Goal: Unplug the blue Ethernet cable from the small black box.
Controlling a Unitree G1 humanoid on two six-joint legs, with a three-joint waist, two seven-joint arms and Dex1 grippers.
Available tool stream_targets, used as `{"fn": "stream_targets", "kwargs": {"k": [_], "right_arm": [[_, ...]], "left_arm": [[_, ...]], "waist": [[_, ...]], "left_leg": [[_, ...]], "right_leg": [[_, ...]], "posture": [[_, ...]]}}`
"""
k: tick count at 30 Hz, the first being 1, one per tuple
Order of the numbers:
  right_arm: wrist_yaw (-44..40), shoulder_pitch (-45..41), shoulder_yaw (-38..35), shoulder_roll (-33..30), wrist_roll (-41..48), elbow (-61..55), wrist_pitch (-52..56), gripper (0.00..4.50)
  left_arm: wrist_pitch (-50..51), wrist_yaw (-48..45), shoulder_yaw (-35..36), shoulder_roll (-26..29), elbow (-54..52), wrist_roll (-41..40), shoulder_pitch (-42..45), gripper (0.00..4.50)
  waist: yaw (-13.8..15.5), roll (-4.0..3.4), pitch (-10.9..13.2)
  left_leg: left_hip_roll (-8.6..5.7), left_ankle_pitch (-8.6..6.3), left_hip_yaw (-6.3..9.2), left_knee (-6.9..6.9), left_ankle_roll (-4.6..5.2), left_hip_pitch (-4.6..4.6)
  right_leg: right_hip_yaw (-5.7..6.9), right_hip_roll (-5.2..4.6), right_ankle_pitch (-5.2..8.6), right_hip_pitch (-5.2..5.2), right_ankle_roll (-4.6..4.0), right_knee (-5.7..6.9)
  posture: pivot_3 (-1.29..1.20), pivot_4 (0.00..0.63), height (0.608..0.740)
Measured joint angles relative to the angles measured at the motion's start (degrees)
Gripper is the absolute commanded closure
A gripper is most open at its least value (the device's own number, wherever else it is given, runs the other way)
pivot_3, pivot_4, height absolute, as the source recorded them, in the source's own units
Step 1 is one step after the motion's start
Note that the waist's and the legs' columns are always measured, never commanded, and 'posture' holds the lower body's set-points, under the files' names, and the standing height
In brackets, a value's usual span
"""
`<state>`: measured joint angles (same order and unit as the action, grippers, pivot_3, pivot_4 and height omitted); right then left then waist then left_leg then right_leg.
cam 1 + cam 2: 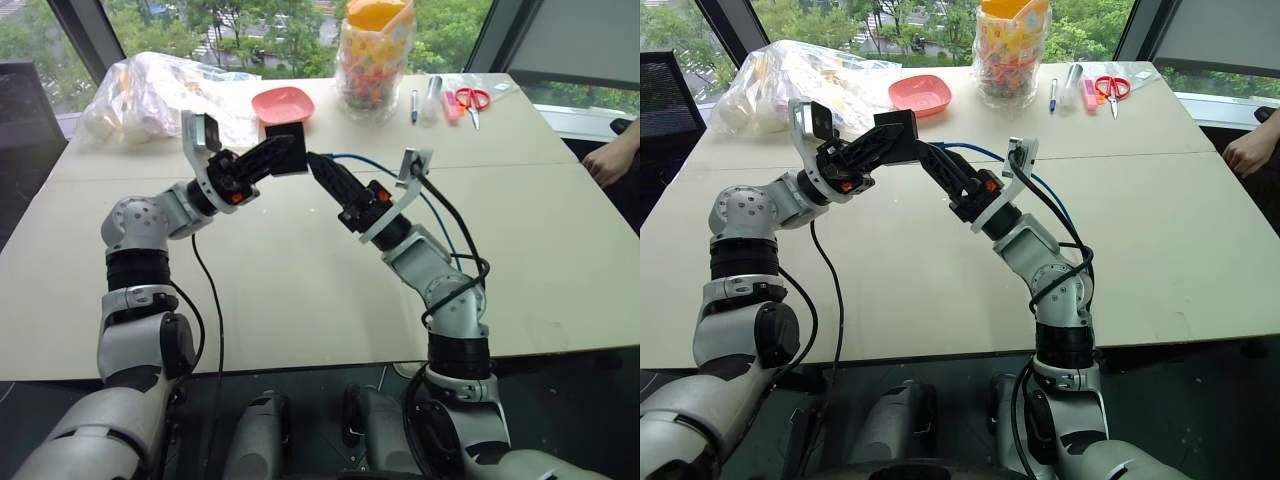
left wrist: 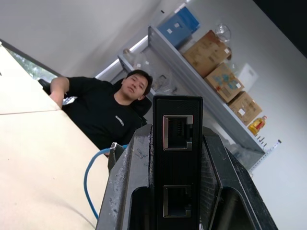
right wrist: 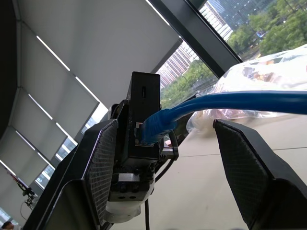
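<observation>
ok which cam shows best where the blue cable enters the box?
Right wrist view: the cable plug sits in the box side, close up and unblocked. Left wrist view shows two empty ports and a cable loop. Eye views show the box small, the joint hidden behind the pincers.

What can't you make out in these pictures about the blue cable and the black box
- Far end of the blue Ethernet cable: in the right wrist view the picture's edge cuts it off; in the head views it passes behind the right arm.
- Plug latch: in the right wrist view it is too small, so how firmly it sits in the small black box is unclear.
- Cabled side of the box: in the left wrist view the box's own body and the shut left claw hide it.
</observation>
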<state>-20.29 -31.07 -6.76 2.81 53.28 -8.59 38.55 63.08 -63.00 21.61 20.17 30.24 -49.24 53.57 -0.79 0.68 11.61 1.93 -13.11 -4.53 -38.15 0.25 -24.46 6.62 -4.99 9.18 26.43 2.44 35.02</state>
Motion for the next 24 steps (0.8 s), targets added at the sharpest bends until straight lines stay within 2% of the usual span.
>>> {"fn": "stream_targets", "kwargs": {"k": [3,5,7,18,22,24], "right_arm": [[-0.3,0.0,0.6,0.1,-0.1,0.1,0.0,2.53],[-0.8,-0.1,0.9,0.5,0.0,0.1,0.0,3.70],[-0.9,-0.2,0.5,0.8,0.5,0.4,-0.3,4.47],[0.2,-0.3,-0.9,1.8,5.0,2.6,0.8,4.47],[3.1,-1.9,-3.0,2.0,8.5,5.6,1.0,4.47],[4.4,-2.7,-7.7,-2.0,8.9,6.9,-0.6,4.47]], "left_arm": [[-0.2,0.0,0.0,0.0,0.0,0.0,0.0,3.98],[-0.6,0.2,-0.1,0.0,0.1,0.0,0.0,3.98],[-1.1,0.3,-0.1,0.3,0.1,0.0,-0.2,3.98],[-1.4,0.4,-0.1,0.5,-0.1,-0.2,-1.0,3.98],[-3.0,1.1,-0.3,2.9,0.4,0.1,-1.2,3.98],[-4.2,1.3,1.3,6.4,1.6,0.1,-1.4,3.98]], "waist": [[0.0,0.00,0.0],[0.0,0.00,0.0],[0.0,0.00,0.0],[0.0,0.00,0.0],[-0.1,-0.01,0.0],[-0.1,-0.01,0.0]], "left_leg": [[0.00,0.00,0.00,0.00,0.00,0.00],[0.00,0.00,0.01,0.00,0.00,-0.01],[0.01,0.00,0.01,0.00,0.00,-0.01],[0.01,0.00,0.01,0.02,0.00,-0.02],[0.03,0.00,0.01,0.02,0.00,-0.02],[0.00,-0.01,0.00,0.02,-0.01,-0.04]], "right_leg": [[0.00,0.00,0.00,0.00,0.00,-0.01],[0.01,0.00,0.00,0.01,0.00,-0.01],[0.01,0.00,0.00,0.01,0.00,-0.01],[0.01,-0.01,0.01,0.01,-0.02,-0.03],[0.01,0.00,0.02,0.04,-0.04,-0.03],[0.01,-0.02,0.04,0.04,-0.07,-0.05]], "posture": [[0.00,0.150,0.740],[0.00,0.150,0.740],[0.00,0.150,0.740],[0.00,0.150,0.740],[0.00,0.150,0.740],[0.00,0.150,0.740]]}}
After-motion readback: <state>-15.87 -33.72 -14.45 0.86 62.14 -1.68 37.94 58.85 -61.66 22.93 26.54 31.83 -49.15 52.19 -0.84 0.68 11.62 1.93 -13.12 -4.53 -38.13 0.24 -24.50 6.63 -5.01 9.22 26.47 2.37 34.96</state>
